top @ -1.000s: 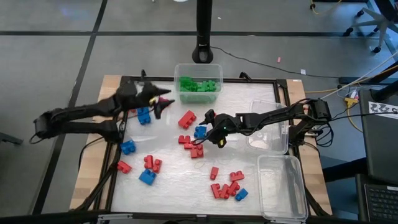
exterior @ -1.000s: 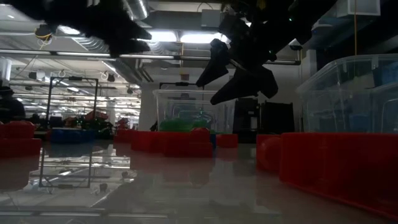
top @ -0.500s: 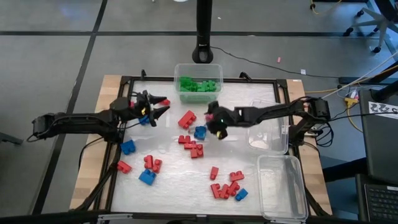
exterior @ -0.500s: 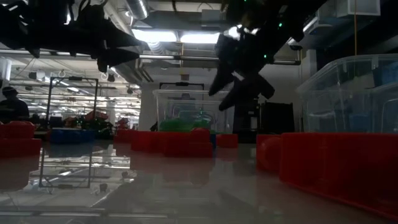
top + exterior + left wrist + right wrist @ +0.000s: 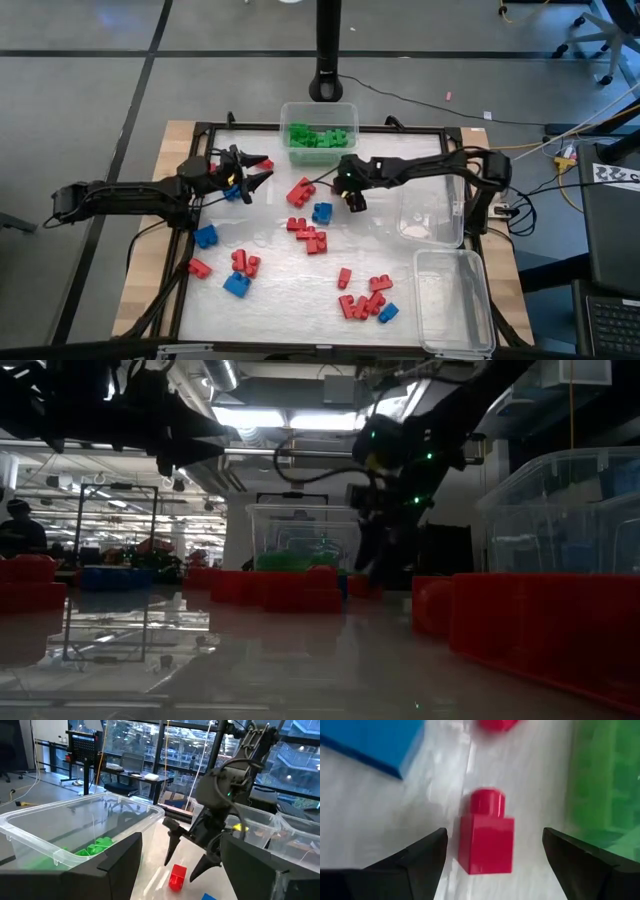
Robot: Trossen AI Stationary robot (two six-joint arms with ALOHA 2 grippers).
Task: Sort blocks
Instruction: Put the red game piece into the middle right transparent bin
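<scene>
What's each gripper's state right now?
Left gripper: open, empty, raised near the tub of green blocks.
Right gripper: open, fingers either side of a red block on the table, not gripping it.

Clear tubs [image 5: 438, 208] [image 5: 455, 300] — right side of white table [image 5: 280, 300].

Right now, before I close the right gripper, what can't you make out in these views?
- High view: the right gripper covers the red block it straddles.
- Low view: dark backlit arms; the block is lost among the others.
- Right wrist view: finger bases cut off by the frame edge.
- High view: left gripper, nothing visibly held.
</scene>
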